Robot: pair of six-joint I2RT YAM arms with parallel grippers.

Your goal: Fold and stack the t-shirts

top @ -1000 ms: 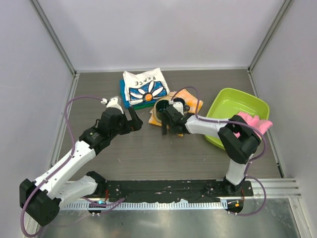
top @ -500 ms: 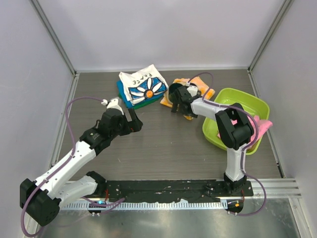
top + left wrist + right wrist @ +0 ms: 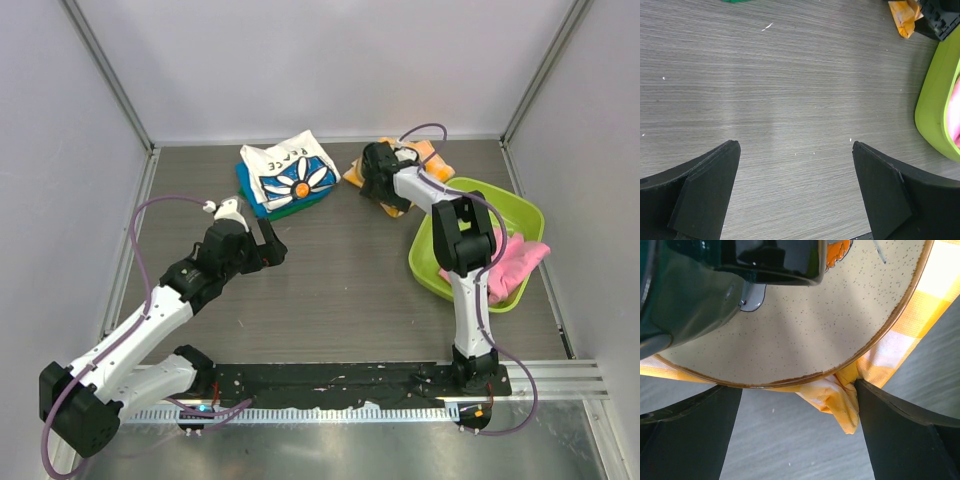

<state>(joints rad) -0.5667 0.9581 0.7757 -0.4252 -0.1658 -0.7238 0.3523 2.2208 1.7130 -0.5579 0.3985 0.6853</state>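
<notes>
At the far side of the counter (image 3: pixel 350 300), left of centre, the white daisy-print t-shirt (image 3: pixel 293 177) lies folded on top of the blue and green folded shirts (image 3: pixel 249 197), whose edges show along its left and near sides. The pink t-shirt (image 3: pixel 520 262) sits crumpled in the lime-green bin (image 3: pixel 515 205) on the right, spilling over the bin's right rim.

The left end effector (image 3: pixel 270 243) hovers over bare counter just in front of the stack, its fingers spread wide and holding nothing (its wrist camera sees only wood grain between them, with the bin's wall at the right edge).

The right end effector (image 3: pixel 379 188) reaches to the far side, between the stack and the bin, over the orange-and-white checked cloth (image 3: pixel 426 156). Its fingers are also wide apart. From its wrist camera, a speckled plate (image 3: pixel 815 335) rests on that cloth with a dark green mug (image 3: pixel 685 295) on it, and a bunched fold of cloth lies just beside the right finger.
</notes>
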